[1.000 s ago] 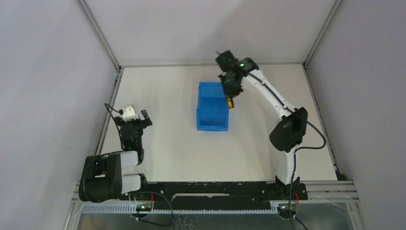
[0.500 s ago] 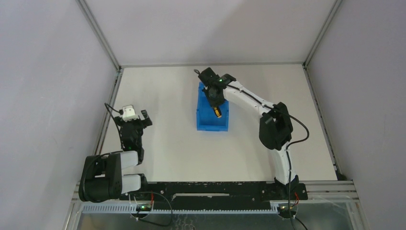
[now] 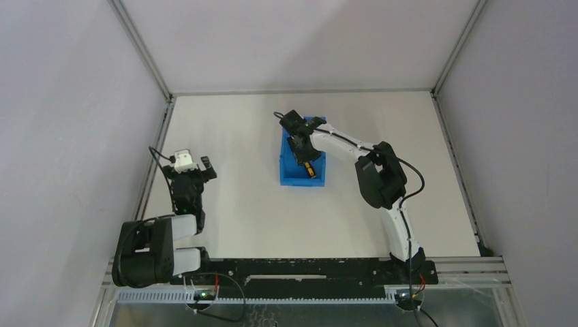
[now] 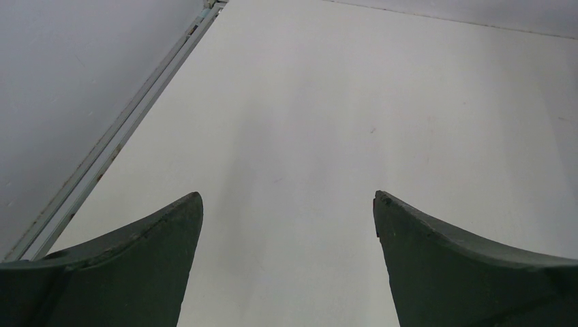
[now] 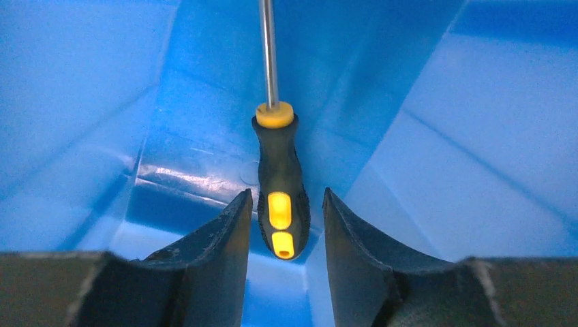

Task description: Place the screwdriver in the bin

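The blue bin (image 3: 300,179) stands mid-table. My right gripper (image 3: 300,146) reaches down inside it. In the right wrist view the screwdriver (image 5: 279,170), with its black-and-yellow handle and thin metal shaft, lies between the fingers of my right gripper (image 5: 287,197). A narrow gap shows on each side of the handle, so the jaws are open and not pressing it. Blue bin walls (image 5: 470,136) surround it. From above, the yellow of the screwdriver (image 3: 309,167) shows inside the bin. My left gripper (image 3: 193,165) rests open at the table's left, nothing between its fingers (image 4: 157,259).
A metal rail (image 3: 151,163) runs along the table's left edge close to the left gripper. Grey walls enclose the table on three sides. The right arm's elbow (image 3: 378,178) hangs to the right of the bin.
My right gripper swung left from beside the bin's far right corner to over it, lowered the screwdriver inside, and its jaws have parted from the handle. The left arm stayed still.
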### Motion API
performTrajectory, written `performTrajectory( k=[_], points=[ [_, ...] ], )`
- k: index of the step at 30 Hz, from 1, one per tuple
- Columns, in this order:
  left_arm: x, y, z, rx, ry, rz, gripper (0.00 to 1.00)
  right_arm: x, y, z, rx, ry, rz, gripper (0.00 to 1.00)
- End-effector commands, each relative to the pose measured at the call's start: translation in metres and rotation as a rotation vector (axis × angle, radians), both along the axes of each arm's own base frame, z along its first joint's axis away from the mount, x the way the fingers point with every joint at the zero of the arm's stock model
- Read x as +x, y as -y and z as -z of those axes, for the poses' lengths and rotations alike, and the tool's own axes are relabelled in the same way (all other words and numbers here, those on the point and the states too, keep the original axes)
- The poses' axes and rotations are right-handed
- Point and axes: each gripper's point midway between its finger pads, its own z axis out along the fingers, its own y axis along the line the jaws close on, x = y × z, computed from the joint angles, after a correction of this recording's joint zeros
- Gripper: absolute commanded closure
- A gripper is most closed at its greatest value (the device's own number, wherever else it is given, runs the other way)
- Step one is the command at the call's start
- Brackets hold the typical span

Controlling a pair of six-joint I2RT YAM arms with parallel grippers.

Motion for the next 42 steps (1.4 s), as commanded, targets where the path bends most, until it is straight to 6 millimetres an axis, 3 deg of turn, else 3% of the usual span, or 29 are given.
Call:
performTrajectory(
  k=[1, 7, 8, 9, 10, 14, 19, 24, 29, 34, 39, 42],
  points=[
    [0.01, -0.001, -0.025, 0.02, 0.071, -0.004, 0.0, 0.017, -0.014, -0.069, 0.111, 0.159, 0.05, 0.5],
    [0.01, -0.001, -0.025, 0.019, 0.073, -0.004, 0.0, 0.012, -0.012, -0.158, 0.221, 0.302, 0.054, 0.49],
    [0.01, -0.001, -0.026, 0.02, 0.073, -0.004, 0.0, 0.009, -0.01, -0.175, 0.247, 0.331, 0.049, 0.42],
    [0.01, -0.001, -0.026, 0.02, 0.074, -0.004, 0.0, 0.005, -0.008, -0.19, 0.273, 0.36, 0.041, 0.13],
    [0.01, -0.001, -0.025, 0.02, 0.072, -0.005, 0.0, 0.001, -0.005, -0.205, 0.299, 0.388, 0.028, 0.02],
    [0.01, -0.001, -0.025, 0.019, 0.073, -0.004, 0.0, -0.018, 0.01, -0.254, 0.403, 0.526, -0.025, 0.0],
    [0.01, -0.001, -0.025, 0.019, 0.073, -0.004, 0.0, -0.047, 0.052, -0.287, 0.57, 0.742, -0.01, 0.0],
    [0.01, -0.001, -0.025, 0.02, 0.073, -0.004, 0.0, -0.062, 0.106, -0.249, 0.607, 0.807, 0.131, 0.0],
    [0.01, -0.001, -0.026, 0.02, 0.073, -0.005, 0.0, -0.072, 0.146, -0.186, 0.569, 0.801, 0.301, 0.0],
    [0.01, -0.001, -0.026, 0.02, 0.073, -0.005, 0.0, -0.088, 0.164, -0.11, 0.558, 0.732, 0.422, 0.0],
    [0.01, -0.001, -0.026, 0.02, 0.073, -0.004, 0.0, -0.093, 0.175, -0.067, 0.563, 0.695, 0.54, 0.0],
    [0.01, -0.001, -0.025, 0.02, 0.072, -0.005, 0.0, -0.094, 0.176, -0.058, 0.554, 0.687, 0.543, 0.0]
  ],
)
